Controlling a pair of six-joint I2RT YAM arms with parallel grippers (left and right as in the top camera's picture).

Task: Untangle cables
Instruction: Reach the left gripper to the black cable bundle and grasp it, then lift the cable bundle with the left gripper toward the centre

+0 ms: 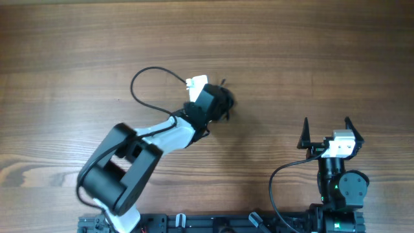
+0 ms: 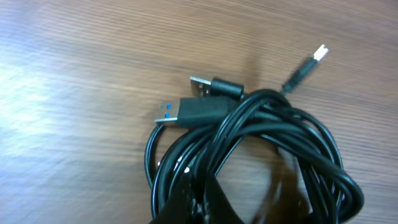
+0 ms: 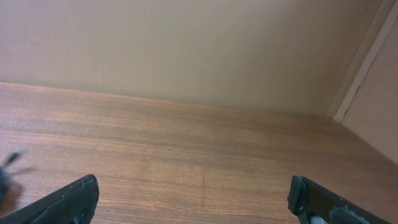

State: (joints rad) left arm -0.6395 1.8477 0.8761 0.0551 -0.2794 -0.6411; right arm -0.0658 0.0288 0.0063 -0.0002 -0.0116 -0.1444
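Left gripper down on the cable knot at mid-frame; right gripper waits at lower right.

The wooden table has broad bare room across the top and right of the overhead frame, bounded by a wall at its far edge, so strands could likely be drawn out most ways. The left arm reaches from lower left to centre, probably to pick a strand. Its wrist view shows the coils clearly but the fingers only as a dark blur, so I cannot tell whether its fingers are clamped on anything. The right gripper's fingers are spread wide around nothing, apparently parked clear. The cables lie bunched in a tight coil under the left gripper, with a blue-tongued plug and a small plug poking free toward the top of the frame.
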